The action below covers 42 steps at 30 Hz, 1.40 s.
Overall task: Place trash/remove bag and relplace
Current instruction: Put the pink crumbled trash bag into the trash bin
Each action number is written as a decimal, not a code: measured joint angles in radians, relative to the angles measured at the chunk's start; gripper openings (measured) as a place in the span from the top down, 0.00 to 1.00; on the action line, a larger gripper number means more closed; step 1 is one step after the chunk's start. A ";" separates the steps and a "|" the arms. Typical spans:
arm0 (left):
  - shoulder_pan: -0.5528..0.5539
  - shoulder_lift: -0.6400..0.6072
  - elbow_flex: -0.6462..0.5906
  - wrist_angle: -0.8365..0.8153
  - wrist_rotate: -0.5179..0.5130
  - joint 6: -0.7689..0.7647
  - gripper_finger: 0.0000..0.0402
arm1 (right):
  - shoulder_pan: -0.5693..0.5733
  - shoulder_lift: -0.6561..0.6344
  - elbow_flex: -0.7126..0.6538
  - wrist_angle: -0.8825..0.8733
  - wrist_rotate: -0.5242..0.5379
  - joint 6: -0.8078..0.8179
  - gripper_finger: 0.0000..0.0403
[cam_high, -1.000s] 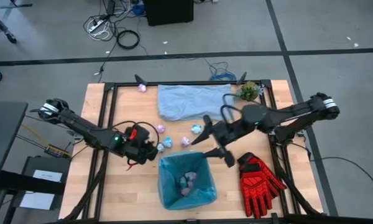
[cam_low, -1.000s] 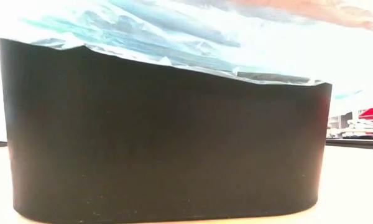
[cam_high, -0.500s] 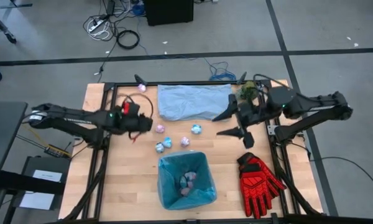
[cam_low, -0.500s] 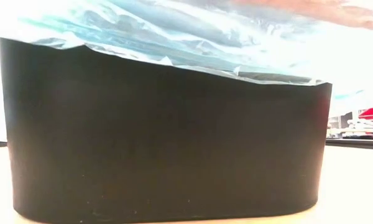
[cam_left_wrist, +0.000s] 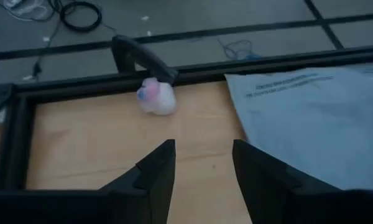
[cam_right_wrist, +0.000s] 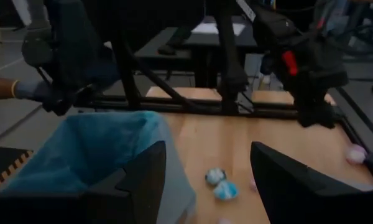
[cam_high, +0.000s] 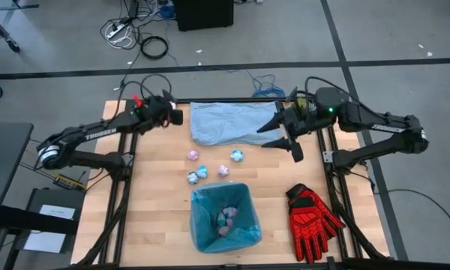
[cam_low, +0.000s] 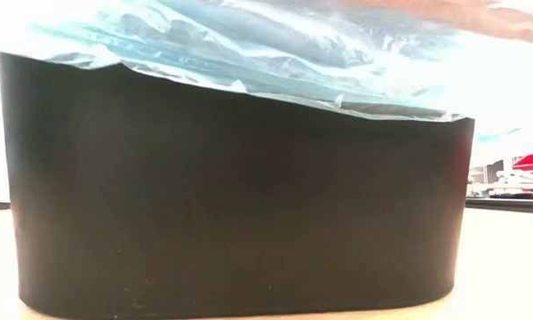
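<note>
- So, left claw [cam_high: 174,117] hovered at the table's [cam_high: 157,217] far left corner, fingers [cam_left_wrist: 154,174] parted with nothing between them.
- One pink-and-white wad [cam_left_wrist: 155,98] lay on the wood just ahead of that claw, against the black frame rail [cam_left_wrist: 143,59].
- Right claw [cam_high: 281,135] sat over the right end of the pale grey-blue bag [cam_high: 232,122], fingers [cam_right_wrist: 143,180] spread wide and empty.
- Five more wads [cam_high: 210,165] lay loose on the wood between the grey-blue bag and the bin [cam_low: 240,196].
- Cyan liner [cam_high: 223,217] was in the bin at the near edge, rim folded over the top, several wads [cam_high: 226,219] inside.
- Red glove [cam_high: 312,219] lay just right of the bin.
- Small green plant [cam_high: 301,105] stood at the far right corner.
</note>
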 joint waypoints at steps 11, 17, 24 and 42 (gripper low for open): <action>0.170 0.293 0.000 0.226 0.185 0.033 0.25 | -0.189 0.042 0.000 0.045 -0.097 0.101 0.46; 0.193 0.390 0.020 0.286 0.192 0.038 0.23 | -0.252 0.048 0.000 0.075 -0.131 0.140 0.46; 0.209 0.415 0.064 0.284 0.110 0.086 0.23 | -0.285 0.052 0.000 0.089 -0.135 0.150 0.46; 0.288 0.531 0.074 0.261 0.192 0.139 0.24 | -0.406 0.056 0.000 0.212 -0.149 0.160 0.46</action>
